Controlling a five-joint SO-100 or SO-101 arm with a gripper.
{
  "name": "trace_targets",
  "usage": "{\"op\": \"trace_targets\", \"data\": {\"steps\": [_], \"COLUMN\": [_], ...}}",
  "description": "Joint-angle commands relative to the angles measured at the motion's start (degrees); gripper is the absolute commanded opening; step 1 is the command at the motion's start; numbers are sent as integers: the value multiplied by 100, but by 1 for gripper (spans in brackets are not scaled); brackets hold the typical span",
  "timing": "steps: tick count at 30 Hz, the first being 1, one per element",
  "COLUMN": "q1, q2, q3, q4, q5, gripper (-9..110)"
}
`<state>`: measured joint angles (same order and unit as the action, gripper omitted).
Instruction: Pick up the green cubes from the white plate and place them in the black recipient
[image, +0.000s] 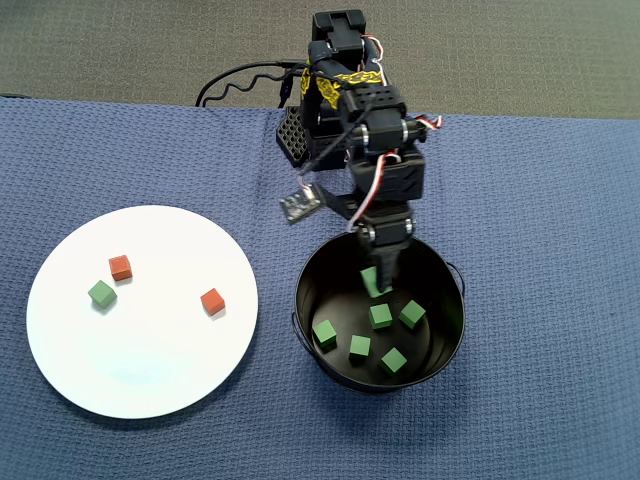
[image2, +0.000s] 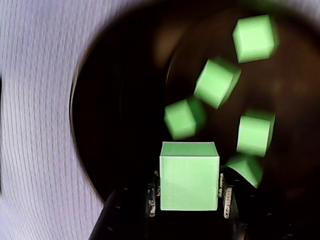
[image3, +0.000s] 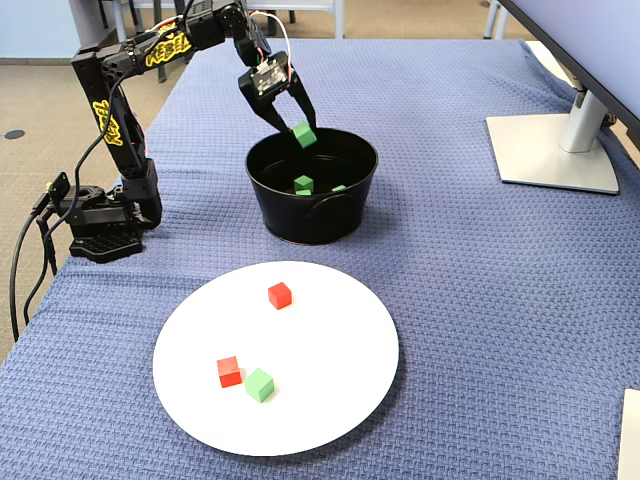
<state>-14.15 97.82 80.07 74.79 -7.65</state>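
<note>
My gripper (image: 378, 272) hangs over the black recipient (image: 303, 300), shut on a green cube (image2: 189, 175) that sits squarely between the two fingers (image2: 226, 196). In the fixed view the held cube (image3: 304, 134) is just above the far rim of the recipient (image3: 312, 215). Several green cubes (image: 360, 347) lie loose on the bucket floor, blurred in the wrist view (image2: 254, 135). One green cube (image: 102, 294) rests on the left part of the white plate (image: 150, 360), also seen in the fixed view (image3: 259, 384).
Two red-orange cubes (image: 120, 267) (image: 211, 301) lie on the plate. The arm's base (image3: 100, 215) and its cables stand at the cloth's edge. A monitor foot (image3: 555, 150) sits far right in the fixed view.
</note>
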Motion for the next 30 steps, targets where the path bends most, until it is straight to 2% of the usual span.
{"op": "trace_targets", "data": {"steps": [1,6,8,14,21,30], "q1": [-114,606,1125,3357,5344,6354], "q2": [158,53,-35,-633,-1626,-2883], "q3": [-193,-492,-712,-1494,-1433,-1433], "q4": [-97,79,220,185,-1266,-2382], "q5": [-44,-510,-1125,-3226,-5959,-8517], "gripper": [31,34,37,35,35,33]}}
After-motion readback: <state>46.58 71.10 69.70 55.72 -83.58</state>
